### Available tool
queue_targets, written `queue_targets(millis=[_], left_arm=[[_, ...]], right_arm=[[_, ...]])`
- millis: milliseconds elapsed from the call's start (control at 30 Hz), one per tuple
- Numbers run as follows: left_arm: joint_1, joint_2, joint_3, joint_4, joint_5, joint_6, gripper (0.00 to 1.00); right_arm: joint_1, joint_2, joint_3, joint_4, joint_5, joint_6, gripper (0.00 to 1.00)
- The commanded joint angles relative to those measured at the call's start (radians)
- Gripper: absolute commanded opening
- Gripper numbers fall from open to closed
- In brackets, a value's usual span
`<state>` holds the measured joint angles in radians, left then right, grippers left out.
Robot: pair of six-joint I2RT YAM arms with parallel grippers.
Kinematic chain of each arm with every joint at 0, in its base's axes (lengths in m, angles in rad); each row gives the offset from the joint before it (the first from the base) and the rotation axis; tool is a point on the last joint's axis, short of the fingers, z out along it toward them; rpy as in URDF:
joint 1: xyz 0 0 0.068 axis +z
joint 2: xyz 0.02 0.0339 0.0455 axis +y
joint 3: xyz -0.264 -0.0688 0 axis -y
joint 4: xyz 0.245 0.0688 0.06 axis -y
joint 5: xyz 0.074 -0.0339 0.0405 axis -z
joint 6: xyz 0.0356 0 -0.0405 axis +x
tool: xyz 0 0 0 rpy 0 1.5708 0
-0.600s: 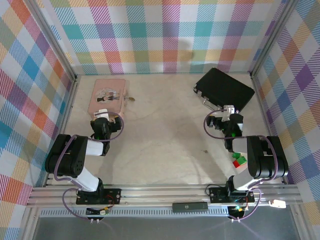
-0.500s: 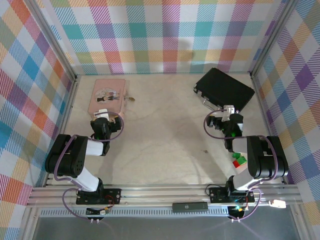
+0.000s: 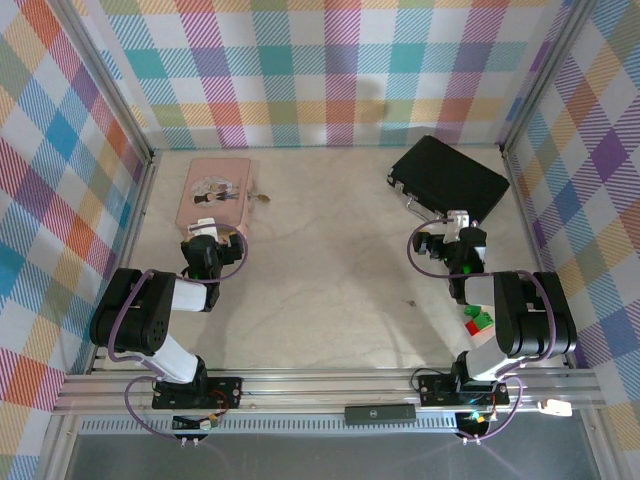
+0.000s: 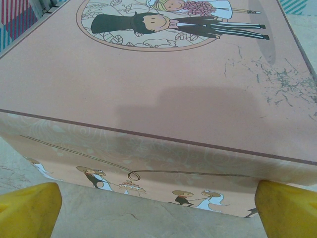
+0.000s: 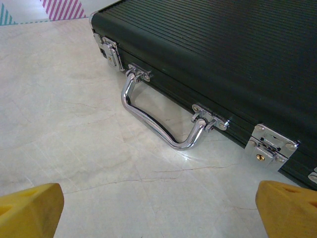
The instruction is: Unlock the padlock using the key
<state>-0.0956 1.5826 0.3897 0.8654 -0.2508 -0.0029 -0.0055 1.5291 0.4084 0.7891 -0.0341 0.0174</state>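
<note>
The tiny brass padlock [image 3: 263,197] lies on the table just off the right side of the pink box [image 3: 213,192]. A dark speck, the key [image 3: 410,302], rests alone on the table near the middle right. My left gripper [image 3: 205,233] sits at the pink box's near end, open; in the left wrist view its yellow fingertips [image 4: 29,208] stand wide apart in front of the box wall [image 4: 158,163], holding nothing. My right gripper [image 3: 455,222] is open too, facing the black case [image 5: 223,54] and its chrome handle [image 5: 163,124].
The black case [image 3: 450,178] lies at the back right. A red-green-yellow cube [image 3: 478,321] sits beside the right arm's base. Checked walls enclose the table on three sides. Bare marble-look table [image 3: 330,250] stretches between the two arms.
</note>
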Motion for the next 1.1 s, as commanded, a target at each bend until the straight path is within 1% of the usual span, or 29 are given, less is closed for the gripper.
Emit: queue_targets(millis=[0,233,300,367,433,467,533,567,600,633,667,700,767,800,867,933,1000,1033,1067], left_arm=[[0.002,-0.004,0.011,0.018,0.013,0.01,0.99],[0.005,-0.004,0.009,0.019,0.017,0.009,1.0],[0.002,-0.008,0.001,0.032,-0.008,0.006,0.99],[-0.001,-0.04,-0.012,0.032,-0.02,0.004,0.99],[-0.018,-0.109,-0.006,-0.038,-0.058,0.012,0.99],[-0.032,-0.149,0.003,-0.082,-0.082,0.021,1.0],[-0.074,-0.245,0.044,-0.223,-0.148,0.04,1.0],[-0.084,-0.284,0.068,-0.291,-0.15,0.012,1.0],[-0.087,-0.323,0.091,-0.353,-0.118,-0.041,1.0],[-0.09,-0.356,0.104,-0.385,-0.086,-0.113,1.0],[-0.094,-0.375,0.11,-0.401,-0.046,-0.179,1.0],[-0.099,-0.394,0.12,-0.415,0.007,-0.236,1.0],[-0.13,-0.412,0.151,-0.474,0.053,-0.34,1.0],[-0.152,-0.414,0.168,-0.5,0.074,-0.373,1.0],[-0.2,-0.406,0.202,-0.546,0.083,-0.43,1.0],[-0.242,-0.384,0.225,-0.564,0.132,-0.495,1.0],[-0.267,-0.354,0.226,-0.522,0.245,-0.544,0.99],[-0.279,-0.336,0.224,-0.494,0.288,-0.575,1.0],[-0.294,-0.322,0.222,-0.476,0.308,-0.605,1.0]], right_arm=[[0.005,0.005,0.01,0.024,0.005,-0.005,0.99],[0.005,0.003,0.01,0.025,0.003,-0.006,0.99],[0.007,-0.014,0.02,-0.002,0.006,-0.006,1.0],[0.021,-0.075,0.032,-0.067,0.008,-0.024,0.96],[0.049,-0.166,0.059,-0.2,0.009,-0.056,0.93],[0.068,-0.206,0.075,-0.252,0.032,-0.063,0.93],[0.1,-0.293,0.113,-0.377,0.061,-0.014,0.92],[0.11,-0.323,0.137,-0.438,0.073,0.035,0.92],[0.12,-0.347,0.17,-0.519,0.091,0.125,0.92],[0.125,-0.357,0.203,-0.604,0.079,0.226,0.91],[0.133,-0.361,0.228,-0.67,0.039,0.281,0.88],[0.157,-0.362,0.254,-0.74,0.029,0.332,0.87],[0.218,-0.354,0.297,-0.864,0.041,0.365,0.82],[0.259,-0.347,0.315,-0.929,0.067,0.38,0.82],[0.305,-0.327,0.341,-1.032,0.069,0.418,0.79],[0.319,-0.279,0.382,-1.168,-0.011,0.473,0.78],[0.326,-0.227,0.399,-1.25,-0.098,0.486,0.68],[0.339,-0.207,0.392,-1.269,-0.115,0.485,0.64],[0.354,-0.196,0.383,-1.281,-0.107,0.48,0.61]])
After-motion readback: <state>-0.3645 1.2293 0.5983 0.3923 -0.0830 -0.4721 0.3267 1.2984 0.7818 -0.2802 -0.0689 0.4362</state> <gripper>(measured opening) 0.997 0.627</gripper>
